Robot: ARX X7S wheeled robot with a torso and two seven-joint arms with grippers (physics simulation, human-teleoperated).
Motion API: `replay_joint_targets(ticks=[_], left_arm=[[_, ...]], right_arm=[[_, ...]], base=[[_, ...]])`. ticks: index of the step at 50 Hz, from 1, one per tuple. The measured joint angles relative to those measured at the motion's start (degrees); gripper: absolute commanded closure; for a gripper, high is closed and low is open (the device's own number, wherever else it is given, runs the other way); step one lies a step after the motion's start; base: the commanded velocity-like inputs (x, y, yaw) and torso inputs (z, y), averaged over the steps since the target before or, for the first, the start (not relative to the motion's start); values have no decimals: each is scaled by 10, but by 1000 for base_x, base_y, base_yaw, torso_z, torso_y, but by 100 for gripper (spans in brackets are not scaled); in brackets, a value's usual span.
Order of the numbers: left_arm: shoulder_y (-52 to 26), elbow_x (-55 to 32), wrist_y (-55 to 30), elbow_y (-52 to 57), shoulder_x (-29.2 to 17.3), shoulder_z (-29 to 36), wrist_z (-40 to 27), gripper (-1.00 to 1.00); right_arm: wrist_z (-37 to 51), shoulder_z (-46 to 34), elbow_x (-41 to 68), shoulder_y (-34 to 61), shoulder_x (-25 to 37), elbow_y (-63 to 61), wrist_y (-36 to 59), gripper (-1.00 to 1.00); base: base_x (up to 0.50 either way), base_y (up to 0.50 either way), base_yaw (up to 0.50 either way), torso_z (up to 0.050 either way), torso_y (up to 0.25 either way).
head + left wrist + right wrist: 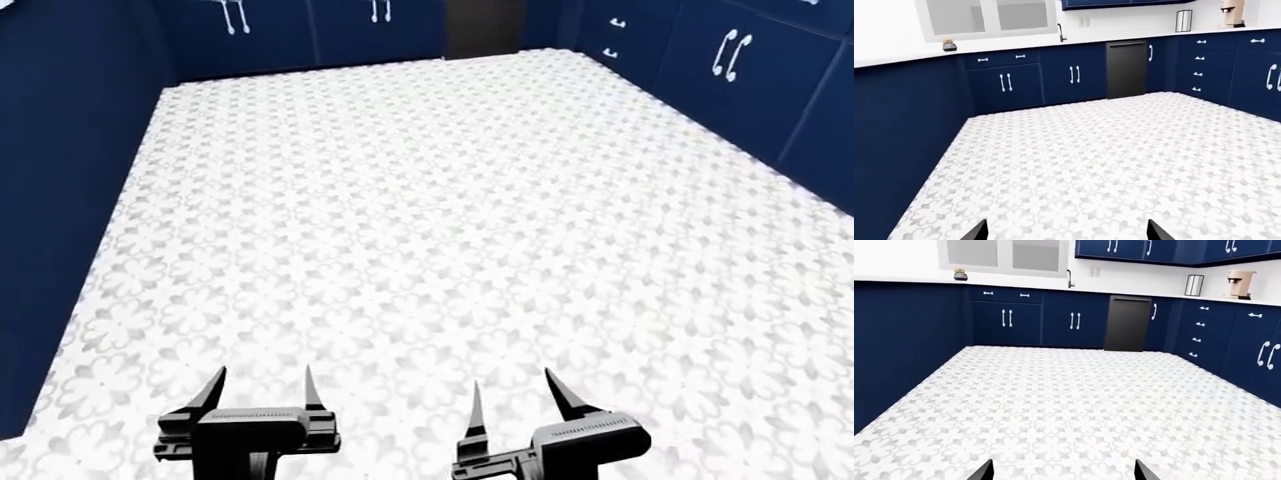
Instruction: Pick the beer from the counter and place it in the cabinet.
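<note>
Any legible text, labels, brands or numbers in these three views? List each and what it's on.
None readable in any view.
Coffee machine on the counter: no brand or label visible.
Black dishwasher panel: blank, no markings.
Navy cabinet doors and drawers: only white handles.
Left gripper and right gripper: no markings.

Both grippers are seen low at the near edge of the head view, side by side and held apart from each other. The left gripper (262, 388) is held level, its two pointed fingers spread and nothing caught between them. The right gripper (513, 397) is rolled slightly to one side, its fingers likewise parted and empty. Only the fingertips are shown in each wrist view.
</note>
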Motion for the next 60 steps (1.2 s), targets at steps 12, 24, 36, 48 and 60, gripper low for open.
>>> replay_joint_targets(ticks=[12, 24, 36, 48, 60], left_arm=[[-4, 4, 0, -4, 0, 5, -3, -100], [-5, 7, -5, 2, -2, 9, -8, -100], [-5, 8, -6, 2, -4, 12, -11, -100], [-8, 7, -2, -5, -4, 14, -12, -100], [-9, 6, -1, -8, -5, 17, -13, -100]], right_arm=[[1, -1, 4, 2, 1, 5, -3, -100], [1, -2, 7, 4, 3, 7, -5, -100], [1, -4, 10, 6, 3, 13, -8, -100], [3, -6, 11, 7, 3, 18, -10, -100], [5, -7, 13, 7, 5, 19, -12, -100]], base=[[0, 0, 500, 0, 0], [0, 0, 500, 0, 0], [0, 0, 500, 0, 0], [0, 0, 500, 0, 0], [0, 0, 500, 0, 0]])
